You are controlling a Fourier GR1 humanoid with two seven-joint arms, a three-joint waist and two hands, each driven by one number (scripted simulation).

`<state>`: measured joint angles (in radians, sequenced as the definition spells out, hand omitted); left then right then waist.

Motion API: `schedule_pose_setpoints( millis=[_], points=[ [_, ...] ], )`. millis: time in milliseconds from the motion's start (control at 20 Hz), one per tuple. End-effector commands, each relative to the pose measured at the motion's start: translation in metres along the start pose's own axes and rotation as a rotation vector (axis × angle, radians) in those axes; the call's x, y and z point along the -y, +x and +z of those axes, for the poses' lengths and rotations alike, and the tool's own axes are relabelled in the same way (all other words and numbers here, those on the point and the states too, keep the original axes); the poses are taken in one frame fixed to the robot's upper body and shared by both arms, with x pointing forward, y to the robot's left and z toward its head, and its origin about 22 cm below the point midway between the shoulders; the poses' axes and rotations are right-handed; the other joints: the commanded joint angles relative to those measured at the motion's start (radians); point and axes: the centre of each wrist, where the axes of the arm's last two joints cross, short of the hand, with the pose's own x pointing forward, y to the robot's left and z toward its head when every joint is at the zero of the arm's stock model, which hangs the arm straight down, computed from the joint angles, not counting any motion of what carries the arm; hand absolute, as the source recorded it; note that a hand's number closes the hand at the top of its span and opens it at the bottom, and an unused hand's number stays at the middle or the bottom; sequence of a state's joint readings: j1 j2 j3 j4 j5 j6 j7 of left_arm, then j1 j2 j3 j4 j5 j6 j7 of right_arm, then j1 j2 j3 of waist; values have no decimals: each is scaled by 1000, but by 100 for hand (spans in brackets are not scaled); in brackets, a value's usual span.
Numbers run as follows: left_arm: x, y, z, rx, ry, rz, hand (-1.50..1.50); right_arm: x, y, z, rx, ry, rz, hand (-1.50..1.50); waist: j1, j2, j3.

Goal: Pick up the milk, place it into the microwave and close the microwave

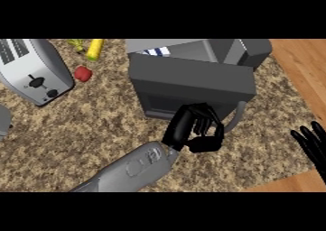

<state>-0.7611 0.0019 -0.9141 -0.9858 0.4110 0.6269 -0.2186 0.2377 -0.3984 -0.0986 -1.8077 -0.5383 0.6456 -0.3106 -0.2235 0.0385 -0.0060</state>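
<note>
Centrally, dark microwave (192, 79) on speckled counter (78, 131), milk (155, 51) barely visible inside behind swung door (192, 85). Left, toaster (30, 70). Left hand (195, 128) against door front, fingers curled, clasping nothing. Right hand (317, 146) resting at right edge, fingers spread. Smaller: banana (94, 48), red apple (83, 73).

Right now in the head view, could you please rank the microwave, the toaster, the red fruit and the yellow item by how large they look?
1. Microwave, door swung open.
2. Toaster, partly cut off at the left edge.
3. Yellow item.
4. Red fruit.
The last two look close in size, so their order is unsure.
</note>
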Motion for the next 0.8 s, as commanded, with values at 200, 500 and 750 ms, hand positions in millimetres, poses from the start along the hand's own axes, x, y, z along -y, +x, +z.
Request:
schedule_pose_setpoints(
  millis=[200, 500, 750],
  points=[
    [-19, 8, -34, 6, 93, 15, 150, 1, 16, -4, -7, 12, 0, -150, -22, 13, 1],
    [-35, 13, -53, -17, 165, 70, 150, 0, 22, -9, 11, 9, -3, -150, -45, 26, 1],
    [-42, 17, -64, -18, 175, 107, 150, 2, 27, -13, 12, 15, 5, -150, -42, 30, 2]
  ],
)
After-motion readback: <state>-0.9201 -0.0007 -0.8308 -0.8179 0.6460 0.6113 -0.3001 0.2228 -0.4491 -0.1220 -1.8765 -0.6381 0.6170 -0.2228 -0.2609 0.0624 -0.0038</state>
